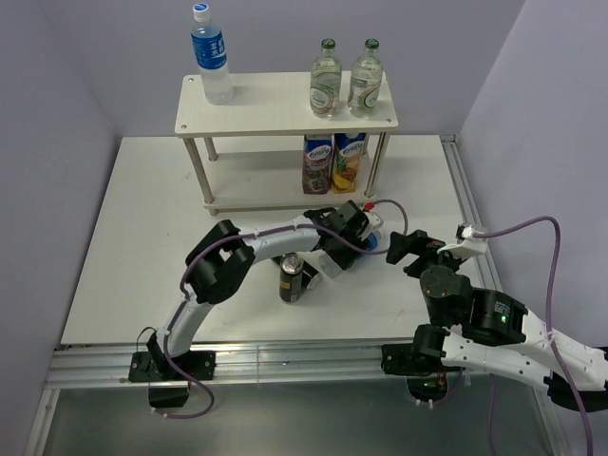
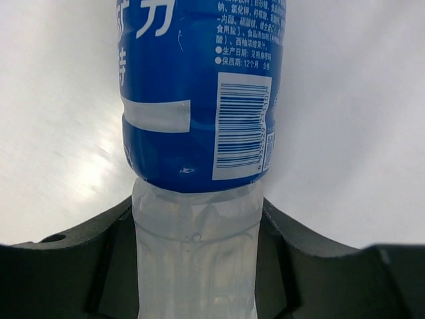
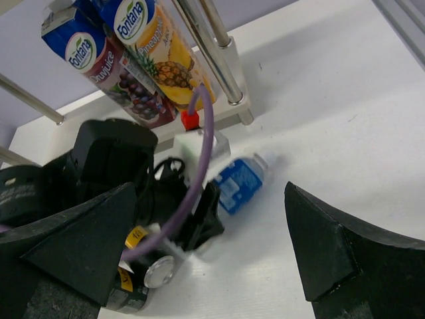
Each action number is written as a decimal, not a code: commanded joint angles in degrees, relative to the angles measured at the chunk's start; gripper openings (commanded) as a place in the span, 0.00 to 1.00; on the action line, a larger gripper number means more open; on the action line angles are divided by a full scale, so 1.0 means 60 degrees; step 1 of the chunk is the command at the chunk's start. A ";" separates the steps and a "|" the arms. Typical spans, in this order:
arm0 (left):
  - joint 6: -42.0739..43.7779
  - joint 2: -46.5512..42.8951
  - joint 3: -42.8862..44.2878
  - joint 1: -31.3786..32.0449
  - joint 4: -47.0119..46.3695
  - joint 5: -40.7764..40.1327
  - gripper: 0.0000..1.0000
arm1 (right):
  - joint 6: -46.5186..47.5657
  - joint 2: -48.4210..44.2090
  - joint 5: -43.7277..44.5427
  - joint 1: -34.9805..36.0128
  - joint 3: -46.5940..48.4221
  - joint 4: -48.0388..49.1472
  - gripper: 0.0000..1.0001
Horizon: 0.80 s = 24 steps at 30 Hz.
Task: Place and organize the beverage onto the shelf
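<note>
I count two blue-labelled water bottles [image 1: 211, 57] [image 3: 240, 185], two glass bottles [image 1: 325, 81] [image 1: 366, 78] with green caps, two juice cartons [image 1: 317, 163] [image 1: 348, 160], two dark cans [image 1: 291, 277] and one shelf [image 1: 275, 104].

Non-task stuff I see: two upright Fontana juice cartons side by side on the lower tier of the pale wood-look two-tier shelf [image 1: 271, 104]. The dark purple grape juice carton [image 1: 317, 163] is on the left, the yellow pineapple juice carton [image 1: 348, 160] on the right, just beside the right-hand legs. White matte tabletop [image 1: 133, 256] under everything. Silver aluminium rail [image 1: 285, 363] along its near edge. Pale lilac walls [image 1: 76, 66] left, back and right.
</note>
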<state>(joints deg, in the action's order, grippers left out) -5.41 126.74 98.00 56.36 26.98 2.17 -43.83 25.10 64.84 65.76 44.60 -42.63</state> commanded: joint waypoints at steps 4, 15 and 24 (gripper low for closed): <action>-0.0549 -0.2561 0.0439 0.0846 0.0235 -0.0785 0.00 | -0.0252 0.0138 0.0136 0.0042 -0.0036 0.0265 1.00; 0.0431 -0.6471 -0.1037 0.0963 -0.3510 -0.3905 0.00 | -0.0341 0.0225 0.0136 0.0042 -0.0168 0.0338 1.00; 0.3170 -0.8920 -0.1933 0.0919 -0.8010 -0.5167 0.00 | 0.0083 0.0211 0.0385 0.0041 -0.0182 0.0630 1.00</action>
<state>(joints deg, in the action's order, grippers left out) 8.40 90.80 80.49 63.75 6.76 -22.96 -44.45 29.06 55.11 67.88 44.27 -29.36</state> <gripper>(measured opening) 0.575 1.005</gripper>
